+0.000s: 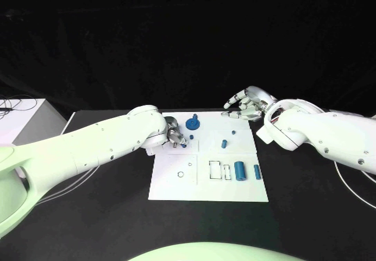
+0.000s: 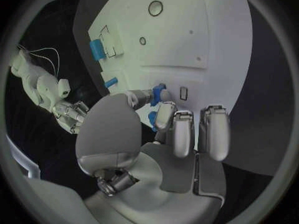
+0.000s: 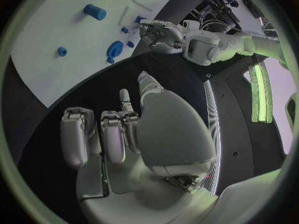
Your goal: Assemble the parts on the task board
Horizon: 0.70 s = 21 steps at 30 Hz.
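Blue parts [image 1: 239,170] on white task board [image 1: 180,187].

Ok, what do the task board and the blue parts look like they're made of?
Task board: looks like matte white plastic or painted sheet, flat with thin printed outlines; which one is unclear. Blue parts, such as the cylinder: probably moulded or printed plastic, uniform opaque blue with a dull surface and no metallic shine.

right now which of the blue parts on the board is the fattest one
The short, thick blue cylinder, lying beside the outlined rectangles on the task board. The slim blue pin next to it and the small peg farther up are much thinner.
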### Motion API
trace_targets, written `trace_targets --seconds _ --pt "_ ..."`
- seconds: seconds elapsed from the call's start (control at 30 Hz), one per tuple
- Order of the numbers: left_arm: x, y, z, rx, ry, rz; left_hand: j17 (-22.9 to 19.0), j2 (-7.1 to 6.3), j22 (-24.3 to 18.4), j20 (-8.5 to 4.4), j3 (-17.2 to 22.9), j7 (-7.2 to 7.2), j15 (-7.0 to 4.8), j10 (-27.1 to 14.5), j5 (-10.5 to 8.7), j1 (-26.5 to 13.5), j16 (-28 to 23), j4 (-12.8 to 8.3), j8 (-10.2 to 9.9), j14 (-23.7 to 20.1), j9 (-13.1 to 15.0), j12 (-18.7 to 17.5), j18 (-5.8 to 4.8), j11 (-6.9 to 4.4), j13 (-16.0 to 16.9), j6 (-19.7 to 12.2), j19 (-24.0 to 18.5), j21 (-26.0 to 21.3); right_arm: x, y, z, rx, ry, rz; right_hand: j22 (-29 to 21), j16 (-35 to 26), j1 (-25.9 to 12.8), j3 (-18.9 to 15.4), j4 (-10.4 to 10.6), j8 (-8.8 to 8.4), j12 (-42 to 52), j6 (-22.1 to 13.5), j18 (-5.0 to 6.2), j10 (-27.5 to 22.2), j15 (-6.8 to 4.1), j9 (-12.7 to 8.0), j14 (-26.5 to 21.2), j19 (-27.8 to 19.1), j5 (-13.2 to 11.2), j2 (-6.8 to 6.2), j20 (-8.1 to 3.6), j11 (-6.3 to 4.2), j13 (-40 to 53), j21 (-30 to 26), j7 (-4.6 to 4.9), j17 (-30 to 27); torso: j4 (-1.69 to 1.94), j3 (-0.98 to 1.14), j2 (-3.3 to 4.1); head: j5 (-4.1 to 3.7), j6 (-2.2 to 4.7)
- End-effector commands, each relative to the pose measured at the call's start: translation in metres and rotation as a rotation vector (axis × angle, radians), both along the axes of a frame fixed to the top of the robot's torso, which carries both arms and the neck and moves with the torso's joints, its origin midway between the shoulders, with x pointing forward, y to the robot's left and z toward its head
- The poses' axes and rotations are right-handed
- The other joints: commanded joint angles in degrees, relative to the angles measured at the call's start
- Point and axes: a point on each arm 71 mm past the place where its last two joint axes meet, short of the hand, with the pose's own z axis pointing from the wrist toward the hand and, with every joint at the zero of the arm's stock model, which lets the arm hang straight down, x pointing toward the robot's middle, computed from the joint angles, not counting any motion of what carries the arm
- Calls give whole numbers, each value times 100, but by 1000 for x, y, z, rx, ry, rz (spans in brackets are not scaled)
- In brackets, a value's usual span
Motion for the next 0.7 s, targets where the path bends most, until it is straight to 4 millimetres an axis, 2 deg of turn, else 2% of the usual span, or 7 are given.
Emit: trace_targets --seconds 0.03,0.7 --pt "-1 -2 0 7 11 -28 1510 38 278 -1 1089 -91 -34 44 21 10 19 -1119 3 596 9 7 -85 9 1 85 20 41 -1 1 0 -8 0 15 983 24 -34 17 27 26 -20 -33 50 474 -7 5 608 349 40 -11 -27 4 1383 -29 -1 1509 0 1 0 -1 -2" --pt "0 -4 0 10 5 -31 1510 36 280 -2 1102 -92 -35 43 25 12 19 -1134 0 596 13 4 -85 9 -4 88 21 42 -1 1 0 -9 2 16 978 24 -44 21 24 32 -22 -44 52 473 -7 17 608 347 36 -14 -26 4 1381 -37 -1 1509 1 11 1 -2 -14"
